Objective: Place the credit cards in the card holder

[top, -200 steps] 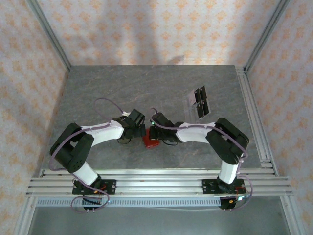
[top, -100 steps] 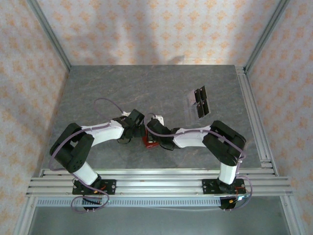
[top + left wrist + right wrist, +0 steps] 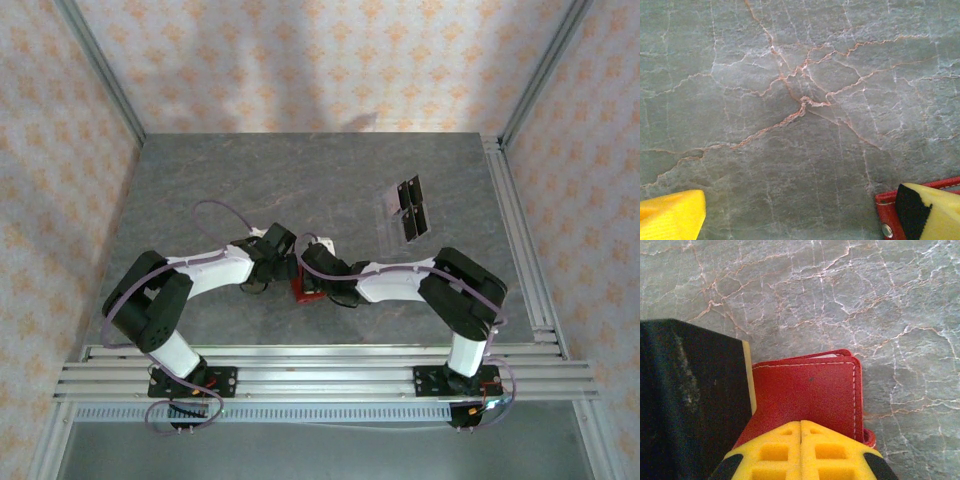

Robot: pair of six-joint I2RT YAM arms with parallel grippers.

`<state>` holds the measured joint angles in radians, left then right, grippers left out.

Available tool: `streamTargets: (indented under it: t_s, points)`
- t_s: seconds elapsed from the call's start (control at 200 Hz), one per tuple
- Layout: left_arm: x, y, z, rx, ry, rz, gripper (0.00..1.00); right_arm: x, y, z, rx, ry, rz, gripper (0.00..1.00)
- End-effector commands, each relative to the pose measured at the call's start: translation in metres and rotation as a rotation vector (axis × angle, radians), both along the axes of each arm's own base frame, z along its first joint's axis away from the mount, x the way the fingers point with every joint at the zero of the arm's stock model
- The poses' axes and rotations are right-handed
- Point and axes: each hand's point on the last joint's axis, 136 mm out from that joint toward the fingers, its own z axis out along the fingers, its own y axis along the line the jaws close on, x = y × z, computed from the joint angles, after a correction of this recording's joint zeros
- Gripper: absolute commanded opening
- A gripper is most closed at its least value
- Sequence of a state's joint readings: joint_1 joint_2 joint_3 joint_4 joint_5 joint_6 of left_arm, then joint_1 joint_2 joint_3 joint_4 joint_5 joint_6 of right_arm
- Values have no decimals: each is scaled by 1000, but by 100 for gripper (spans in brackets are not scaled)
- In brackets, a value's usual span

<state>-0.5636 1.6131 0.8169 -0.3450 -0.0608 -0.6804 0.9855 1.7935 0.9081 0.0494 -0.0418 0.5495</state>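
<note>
The red card holder (image 3: 810, 390) lies folded on the grey stone table, a sliver of pale lining showing at its far edge. My right gripper (image 3: 800, 426) is shut, its yellow fingertips pressed together on top of the holder with nothing between them. My left gripper (image 3: 800, 217) is open wide; its right finger (image 3: 930, 210) rests on the holder's red snap tab (image 3: 888, 220). In the top view both grippers, left (image 3: 283, 268) and right (image 3: 308, 282), meet over the holder (image 3: 299, 292). The credit cards (image 3: 408, 210) lie apart at the back right.
The left gripper's black finger pad (image 3: 690, 400) stands right against the holder's left side. Metal rails (image 3: 520, 240) run along the table's right edge and another rail set (image 3: 320, 370) along the near edge. Bare stone table (image 3: 230, 190) lies behind the arms.
The right gripper has turned a little over the card holder, its fingertips barely moving. The left gripper has barely shifted. The cards have not moved.
</note>
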Motion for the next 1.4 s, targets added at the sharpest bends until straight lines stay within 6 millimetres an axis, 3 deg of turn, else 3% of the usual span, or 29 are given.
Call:
streamTargets:
  t_s: [0.0,0.39,0.596,0.741,1.006,1.396]
  points:
    - [-11,6,-23,49,65,-19,99,-105,-106,-87,-451,428,90,0]
    - [-10,4,-27,46,71,-20,99,-103,-101,-81,-416,404,108,0]
    - [-8,2,-27,38,70,-19,98,-110,-110,-103,-450,440,97,0]
    - [-6,4,-16,50,49,-18,99,-101,-98,-85,-412,407,101,0]
    - [3,11,25,47,-30,-4,99,-77,-66,-42,-340,329,115,0]
    - [-12,12,38,10,-35,-25,99,-54,-48,-7,-285,263,101,0]
